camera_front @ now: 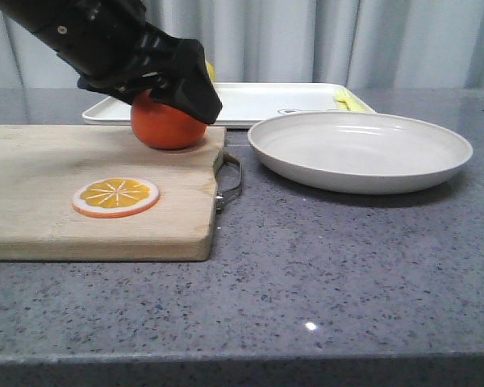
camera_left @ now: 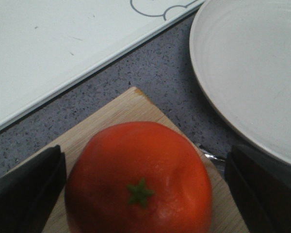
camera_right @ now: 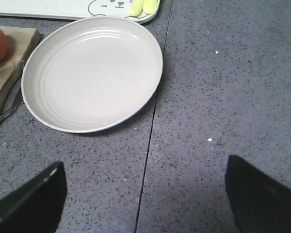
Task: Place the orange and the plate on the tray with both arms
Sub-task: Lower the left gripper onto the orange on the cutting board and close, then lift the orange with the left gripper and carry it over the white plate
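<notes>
Orange (camera_front: pixel 166 126) — resting on the far right corner of the board (camera_front: pixel 64 189), just short of the tray (camera_front: pixel 258 103). My left end effector (camera_left: pixel 144 189) is down over it; in the left wrist view I see its fingers (camera_left: pixel 26 191) spread wide, one on either side of the fruit, with a gap showing on both sides, so nothing is gripped. The green stem mark faces up toward that camera. Plate (camera_front: pixel 360 149) — flat on the worktop (camera_front: pixel 323 274), right of the board and just in front of the tray, apart from both. My right end effector (camera_right: pixel 144 194) hangs above bare worktop near the plate, its fingers (camera_right: pixel 31 201) apart and holding nothing. An orange slice (camera_front: pixel 115 197) lies on the board nearer the camera, well clear of the fruit. A yellow item (camera_right: pixel 143 7) sits on the tray's right end.
</notes>
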Available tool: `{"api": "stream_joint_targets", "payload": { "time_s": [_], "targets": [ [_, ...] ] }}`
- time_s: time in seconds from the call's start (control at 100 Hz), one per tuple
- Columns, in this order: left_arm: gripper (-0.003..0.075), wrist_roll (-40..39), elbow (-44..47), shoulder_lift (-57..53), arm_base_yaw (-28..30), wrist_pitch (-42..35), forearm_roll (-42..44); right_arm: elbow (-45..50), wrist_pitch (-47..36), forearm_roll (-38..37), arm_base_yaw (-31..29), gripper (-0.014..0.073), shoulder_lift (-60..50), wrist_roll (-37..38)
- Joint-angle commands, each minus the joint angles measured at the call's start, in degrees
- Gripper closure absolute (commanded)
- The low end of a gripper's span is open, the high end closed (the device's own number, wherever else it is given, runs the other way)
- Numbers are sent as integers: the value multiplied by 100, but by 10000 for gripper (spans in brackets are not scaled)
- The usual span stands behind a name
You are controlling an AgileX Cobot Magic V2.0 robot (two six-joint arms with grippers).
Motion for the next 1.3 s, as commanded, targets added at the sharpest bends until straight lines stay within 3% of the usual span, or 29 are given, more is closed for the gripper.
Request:
{"api": "stream_joint_targets", "payload": {
  "time_s": [0.0, 0.13, 0.37, 0.46, 0.9, 1.29],
  "targets": [
    [83, -44, -184, -230, -43, -239, -94, -190, -329, 62, -39, -60, 42, -77],
    [141, -44, -184, -230, -43, -240, 51, -190, -329, 62, -39, -60, 42, -77],
    [459, -44, -184, -230, -43, -216, 166, -190, -329, 62, -39, -60, 42, -77],
    [537, -44, -184, -230, -43, -143, 170, -190, -329, 62, -39, -60, 42, -77],
    [546, -201, -907, -438, -148, 560, -34, -190, -331, 56, -39, -60, 42, -82],
    [545, -201, -1177, -57, -1050, -287, -84, -190, -342, 56, -39, -60, 42, -82]
  ]
}}
